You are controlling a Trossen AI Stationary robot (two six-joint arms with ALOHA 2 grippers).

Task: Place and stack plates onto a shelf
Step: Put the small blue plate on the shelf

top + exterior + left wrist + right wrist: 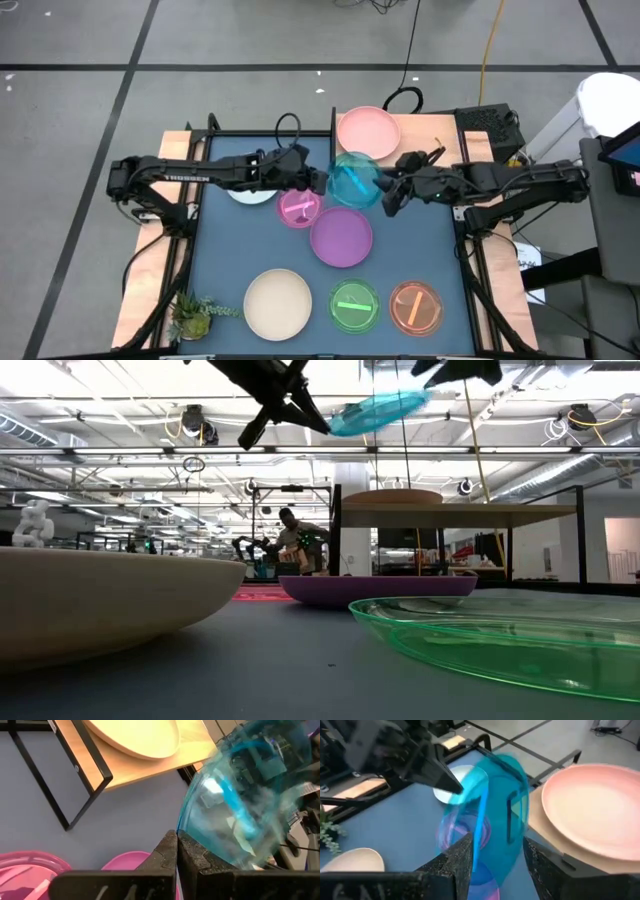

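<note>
teal: the see-through teal plate (352, 180) is up in the air, tilted, between the two grippers.
left gripper: the left gripper (318, 181) has its two fingers pressed tight together on the rim of the teal plate, at the side away from the other arm.
right gripper: the right gripper (388, 196) has its fingers partly apart, just short of the rim of the teal plate. it does not have hold of the plate yet.
shelf: the shelf (420, 135) is just past the right gripper, on the far side of the plate.
done: only the salmon pink plate (367, 131) lies on the shelf.
left to do: seven plates are not on the shelf yet. the teal one is in the air. the small pink plate (299, 208) and the purple plate (341, 237) lie on the table just under and near the grippers. the white-blue plate (250, 193) sits under the left arm. the cream plate (278, 303), green plate (354, 305) and orange plate (415, 306) lie well away from both grippers, at the near edge.
step: i think the plate is being passed from one gripper to the other, so the task is only near its start.
</note>
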